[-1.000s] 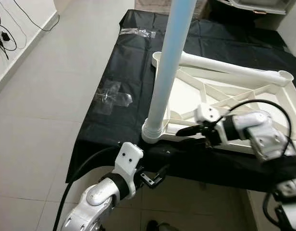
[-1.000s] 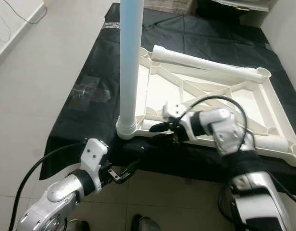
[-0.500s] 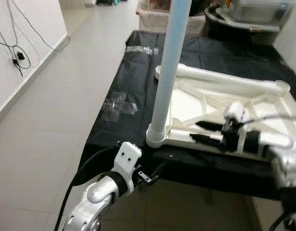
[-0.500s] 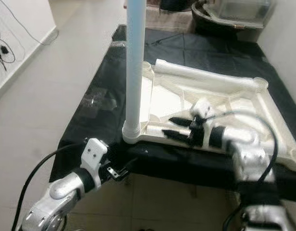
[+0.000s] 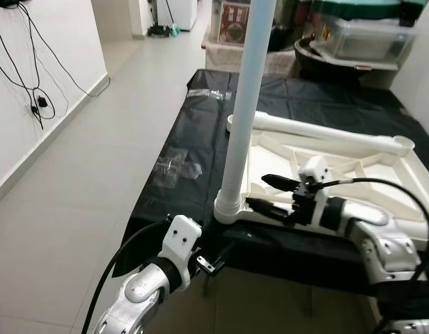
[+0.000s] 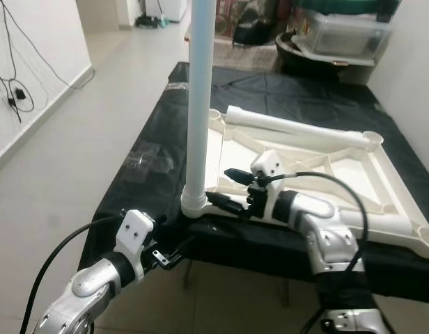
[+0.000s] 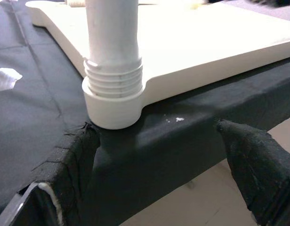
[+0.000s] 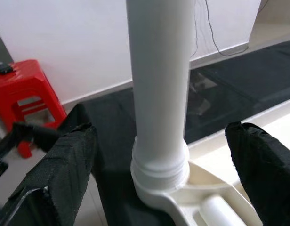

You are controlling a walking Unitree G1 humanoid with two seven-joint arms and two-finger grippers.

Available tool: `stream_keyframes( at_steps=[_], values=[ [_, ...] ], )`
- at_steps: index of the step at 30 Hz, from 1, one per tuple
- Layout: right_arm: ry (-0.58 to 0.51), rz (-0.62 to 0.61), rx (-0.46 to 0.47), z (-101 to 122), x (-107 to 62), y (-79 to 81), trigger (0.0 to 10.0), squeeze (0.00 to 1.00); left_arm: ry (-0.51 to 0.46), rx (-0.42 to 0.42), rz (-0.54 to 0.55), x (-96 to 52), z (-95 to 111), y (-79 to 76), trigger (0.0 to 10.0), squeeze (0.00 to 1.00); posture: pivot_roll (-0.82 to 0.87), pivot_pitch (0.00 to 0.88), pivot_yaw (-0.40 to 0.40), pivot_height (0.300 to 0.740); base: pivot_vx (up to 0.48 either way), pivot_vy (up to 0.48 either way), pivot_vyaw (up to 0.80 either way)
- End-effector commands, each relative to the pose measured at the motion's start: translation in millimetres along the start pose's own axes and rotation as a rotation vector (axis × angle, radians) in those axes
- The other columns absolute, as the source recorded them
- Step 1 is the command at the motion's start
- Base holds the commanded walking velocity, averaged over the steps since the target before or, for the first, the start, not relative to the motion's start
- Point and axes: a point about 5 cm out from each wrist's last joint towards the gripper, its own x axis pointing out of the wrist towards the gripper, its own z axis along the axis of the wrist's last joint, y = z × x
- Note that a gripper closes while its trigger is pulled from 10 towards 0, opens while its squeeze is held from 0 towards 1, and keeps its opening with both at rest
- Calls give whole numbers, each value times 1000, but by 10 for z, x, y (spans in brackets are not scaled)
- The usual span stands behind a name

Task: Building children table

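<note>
A white children's table top [image 5: 274, 154] lies upside down on a black-covered table. One white leg [image 5: 240, 118] stands upright in the near-left corner socket [image 5: 230, 207]. A second leg [image 5: 319, 131] lies along the far edge. My right gripper [image 5: 258, 191] is open, just right of the upright leg and pointing at it; in the right wrist view the leg [image 8: 160, 84] stands between the two fingers [image 8: 65, 160]. My left gripper [image 5: 213, 262] is open above the table's front edge, in front of the socket [image 7: 112, 101].
The black cloth [image 5: 193, 132] carries clear tape patches [image 5: 174, 165]. Plastic bins [image 5: 368, 38] stand at the back. Cables [image 5: 35, 90] hang on the left wall. A red stool [image 8: 22, 94] is on the floor. Open tiled floor [image 5: 75, 195] lies to the left.
The head view has tilted up, showing more of the room. My right gripper has risen beside the leg. The left arm barely moved.
</note>
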Motion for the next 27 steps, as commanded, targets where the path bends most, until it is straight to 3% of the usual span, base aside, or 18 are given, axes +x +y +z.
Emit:
stream_keyframes(
  at_steps=[1, 8, 27],
  values=[
    [7, -7, 4, -4, 31, 16, 10000, 0, -2, 9, -18, 8, -23, -31, 10000, 0, 108, 41, -96, 740, 0, 0, 0],
    [1, -3, 17, -4, 70, 35, 10000, 0, -3, 16, -20, 10, -31, -35, 10000, 0, 110, 41, -95, 740, 0, 0, 0],
    [-51, -72, 63, 95, 392, -66, 10000, 0, -8, 33, -55, -10, -3, -83, 10000, 0, 113, 93, -93, 740, 0, 0, 0]
  ],
)
